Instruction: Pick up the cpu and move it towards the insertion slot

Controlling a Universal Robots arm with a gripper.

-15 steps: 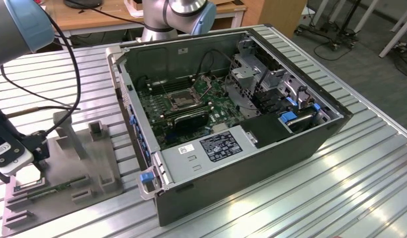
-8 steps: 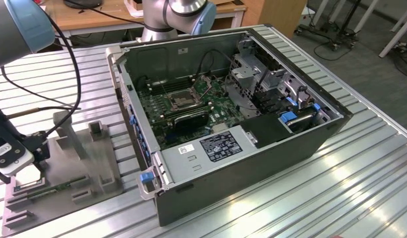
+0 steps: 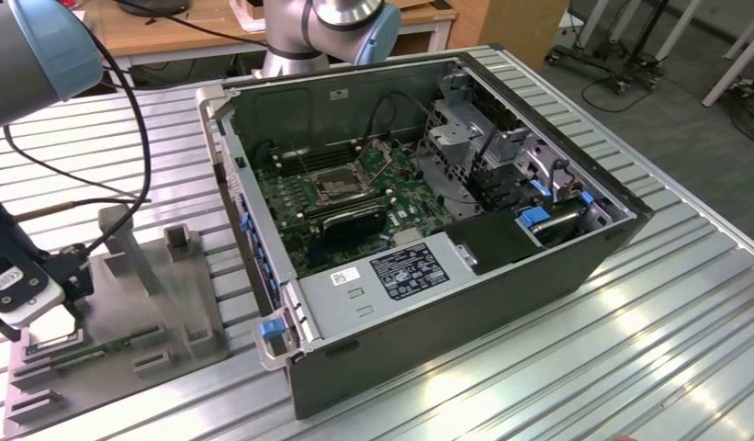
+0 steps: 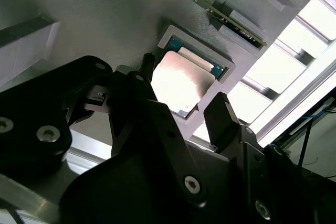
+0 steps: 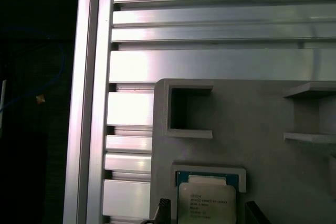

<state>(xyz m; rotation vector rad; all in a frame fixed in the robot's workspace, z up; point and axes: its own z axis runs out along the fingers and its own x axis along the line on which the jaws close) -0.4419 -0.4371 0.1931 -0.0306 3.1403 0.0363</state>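
The cpu [image 4: 181, 80], a flat square chip with a silver top, lies in a raised grey nest on the fixture plate [image 4: 105, 19]. The chip [image 5: 206, 203] also shows in the first wrist view. My gripper [image 4: 184, 95] hangs just above it, open, with one black finger [image 4: 148, 66] by one side of the chip and the other finger [image 4: 221, 114] off the opposite side. Neither finger touches it. The insertion slot [image 3: 340, 186], a silvery square frame on the green board, sits inside the open computer case, far to the exterior view's right of my arm's wrist [image 3: 28, 285].
The fixture plate [image 3: 131, 312] carries upright grey posts [image 3: 119, 243] and a green memory stick [image 3: 101, 349]. The computer case [image 3: 426, 211] stands open on a ribbed aluminium table [image 3: 597, 367], with a drive cage [image 3: 456, 138] and cables beside the socket.
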